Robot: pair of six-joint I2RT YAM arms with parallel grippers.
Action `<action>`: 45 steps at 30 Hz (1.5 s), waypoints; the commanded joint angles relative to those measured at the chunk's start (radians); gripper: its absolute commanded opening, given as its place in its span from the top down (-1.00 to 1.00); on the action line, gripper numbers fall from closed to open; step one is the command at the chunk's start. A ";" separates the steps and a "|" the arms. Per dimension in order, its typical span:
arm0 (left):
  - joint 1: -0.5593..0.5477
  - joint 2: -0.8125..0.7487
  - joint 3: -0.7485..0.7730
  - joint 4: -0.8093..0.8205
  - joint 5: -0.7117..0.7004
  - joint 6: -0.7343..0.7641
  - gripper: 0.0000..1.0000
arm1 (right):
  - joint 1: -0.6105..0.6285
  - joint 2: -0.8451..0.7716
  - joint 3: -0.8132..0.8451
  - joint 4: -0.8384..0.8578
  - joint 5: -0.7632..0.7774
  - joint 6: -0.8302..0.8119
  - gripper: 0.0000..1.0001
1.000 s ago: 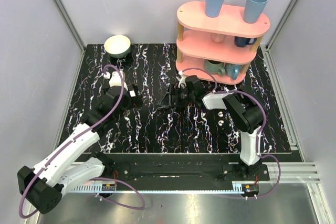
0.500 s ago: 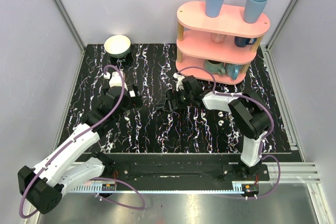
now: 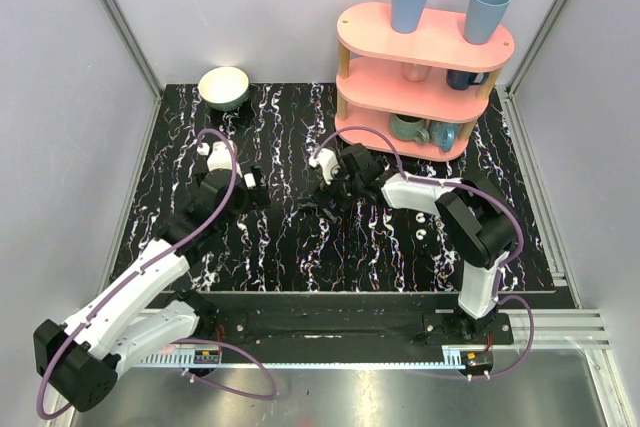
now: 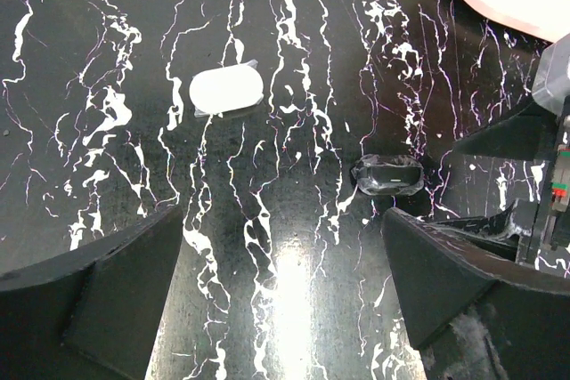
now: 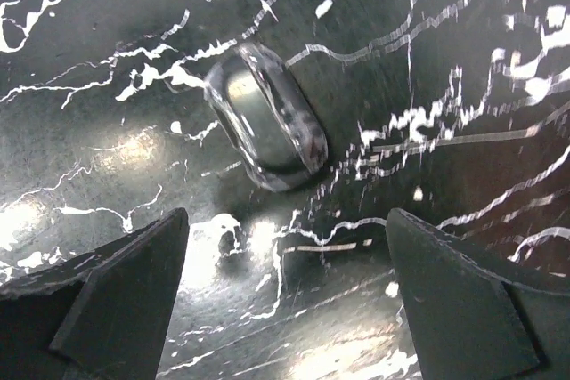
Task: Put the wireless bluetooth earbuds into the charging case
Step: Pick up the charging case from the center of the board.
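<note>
The charging case (image 4: 226,91) is a white pill-shaped oval lying flat on the black marble table, ahead and left of my open, empty left gripper (image 4: 283,220) (image 3: 257,187). Two tiny white earbuds (image 3: 420,215) (image 3: 420,235) lie on the table beside the right arm's elbow, far from both grippers. My right gripper (image 5: 287,220) (image 3: 318,197) is open and empty. It hovers just short of a dark glossy oval object (image 5: 267,117), which also shows in the left wrist view (image 4: 389,175). I cannot pick out the case in the top view.
A pink three-tier shelf (image 3: 425,77) with blue cups and mugs stands at the back right. A white bowl (image 3: 224,87) sits at the back left. A small white spot (image 5: 218,230) lies between the right fingers; I cannot tell if it is a marble vein.
My right gripper has swung left across the table, toward the left gripper. The left arm has shifted slightly. The two earbuds have not moved.
</note>
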 commanded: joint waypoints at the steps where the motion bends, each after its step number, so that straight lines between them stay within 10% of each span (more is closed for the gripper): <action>1: 0.005 -0.028 -0.001 0.045 -0.012 0.012 -0.98 | 0.017 0.019 0.102 -0.028 -0.061 -0.247 -1.00; 21: 0.008 -0.105 -0.091 0.065 0.026 -0.056 -0.98 | 0.031 0.195 0.248 -0.155 -0.149 -0.529 -0.73; 35: 0.008 -0.102 -0.107 0.085 0.045 -0.056 -0.98 | 0.031 0.221 0.308 -0.285 -0.149 -0.546 0.07; 45: 0.011 -0.073 -0.116 0.137 0.112 -0.064 -0.98 | 0.032 0.015 0.110 0.047 -0.084 -0.390 0.48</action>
